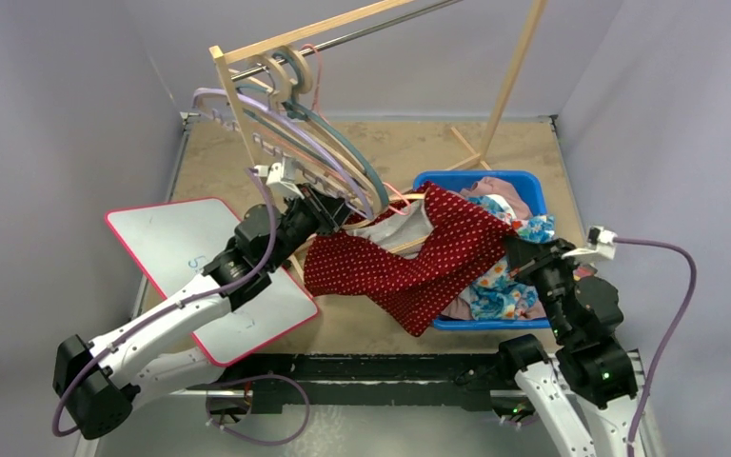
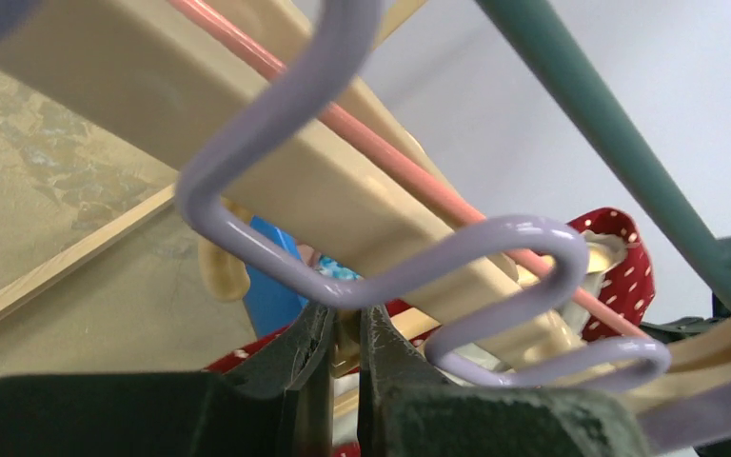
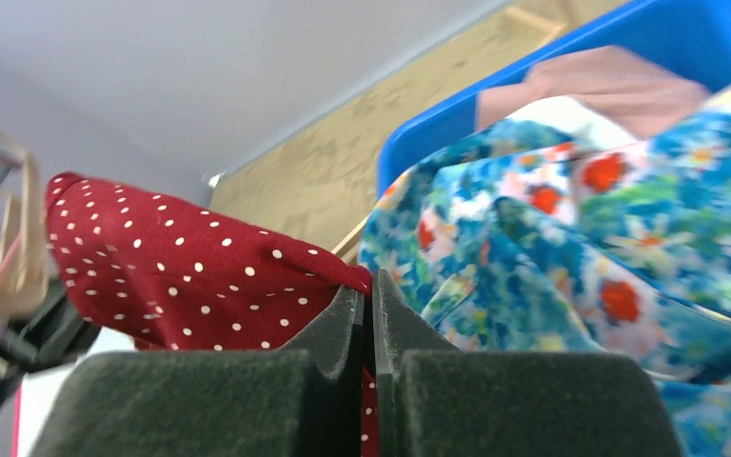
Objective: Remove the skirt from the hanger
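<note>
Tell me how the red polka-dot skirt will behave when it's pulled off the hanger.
Likely floppy: the red polka-dot skirt sags in folds below the wooden hanger. Probably light, since a thin pinch in the right gripper holds an edge. It may drag across the blue bin rather than lift cleanly.

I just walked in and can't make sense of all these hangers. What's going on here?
Two robot arms are working a red dotted skirt off a pale hanger. The left gripper is shut on the hanger, close to the crowded rack. The right gripper is shut on the skirt's edge, over the blue basket of clothes. The skirt hangs draped between them, not yet off.
</note>
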Available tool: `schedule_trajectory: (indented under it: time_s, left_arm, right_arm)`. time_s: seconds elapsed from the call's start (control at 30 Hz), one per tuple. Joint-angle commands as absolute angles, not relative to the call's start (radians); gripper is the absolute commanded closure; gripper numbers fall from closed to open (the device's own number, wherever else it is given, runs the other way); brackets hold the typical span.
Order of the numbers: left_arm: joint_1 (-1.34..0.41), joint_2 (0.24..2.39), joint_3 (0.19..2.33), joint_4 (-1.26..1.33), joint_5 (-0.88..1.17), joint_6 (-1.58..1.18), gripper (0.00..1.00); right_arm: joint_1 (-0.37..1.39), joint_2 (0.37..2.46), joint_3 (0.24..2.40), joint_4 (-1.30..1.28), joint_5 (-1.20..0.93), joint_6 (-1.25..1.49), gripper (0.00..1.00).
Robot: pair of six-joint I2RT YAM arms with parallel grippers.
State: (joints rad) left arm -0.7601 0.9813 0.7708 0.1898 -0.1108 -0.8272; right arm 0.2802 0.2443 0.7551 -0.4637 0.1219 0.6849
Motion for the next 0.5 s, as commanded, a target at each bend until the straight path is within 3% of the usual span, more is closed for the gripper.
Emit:
schedule_trajectory:
  time_s: [0.0,0.17,0.47]
  left_arm:
    - [-0.752,0.921,0.749,0.210,-0.244,-0.842,1.00]
    - [-0.753,0.893,0.713,0.189,-0.322,-0.870,1.00]
    - [-0.753,0.895,0.715,0.221,-0.321,-0.883,1.00]
  right_arm:
    - [0.278,0.233,0.856,-0.558,0.553,0.813,1.00]
    - [0.278,0.189,0.880,-0.637,0.663,0.884,1.00]
    - [0.278,0.137,0.836,-0.729,0.632,1.077,1.00]
